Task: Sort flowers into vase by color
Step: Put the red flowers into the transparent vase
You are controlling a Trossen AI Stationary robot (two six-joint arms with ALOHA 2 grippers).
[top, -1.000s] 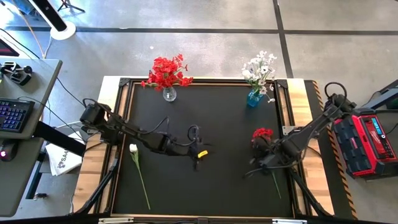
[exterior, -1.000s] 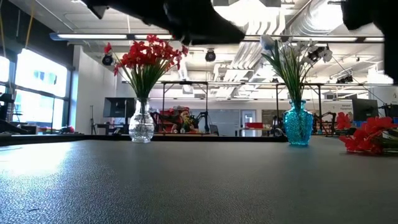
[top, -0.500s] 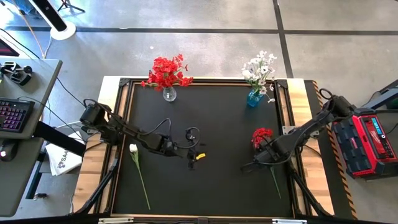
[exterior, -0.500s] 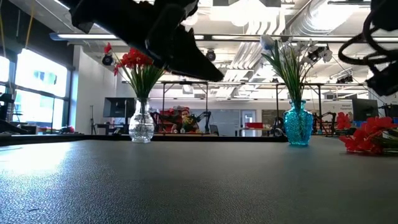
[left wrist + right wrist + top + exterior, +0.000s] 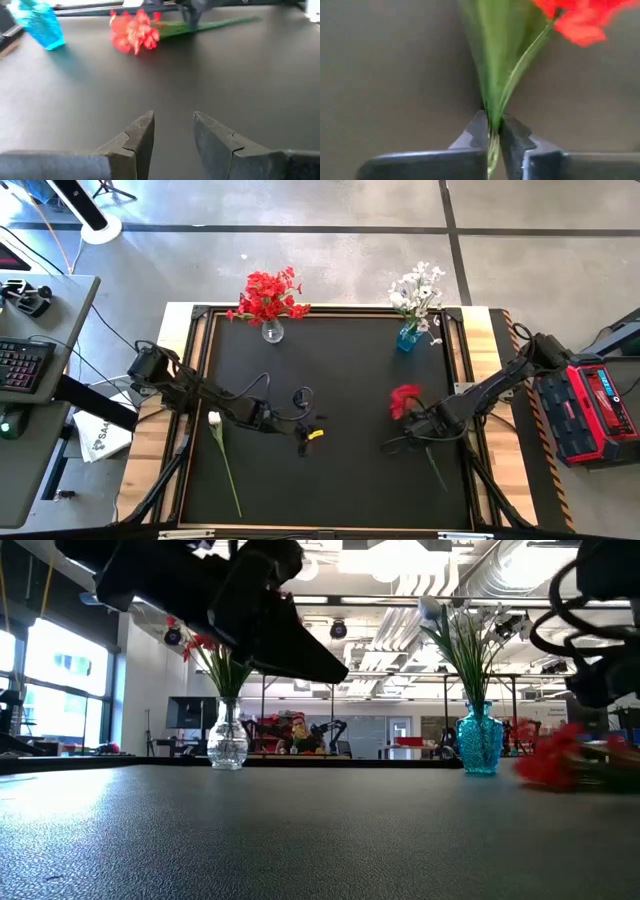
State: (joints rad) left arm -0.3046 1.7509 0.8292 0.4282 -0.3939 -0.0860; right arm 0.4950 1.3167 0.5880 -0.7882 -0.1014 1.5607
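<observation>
Since a second ago, right gripper [image 5: 492,131] has pinched the red flower [image 5: 405,399] stem, shifting it; lifting needs firm, level hold. Left gripper [image 5: 172,131] hovers half-spread.

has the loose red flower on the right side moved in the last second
Yes. In the high view the red flower, pinched by the right gripper, has shifted leftward, away from the table's right edge toward the centre.

Matt black tabletop [image 5: 340,370], wood edging [image 5: 483,340]
</observation>
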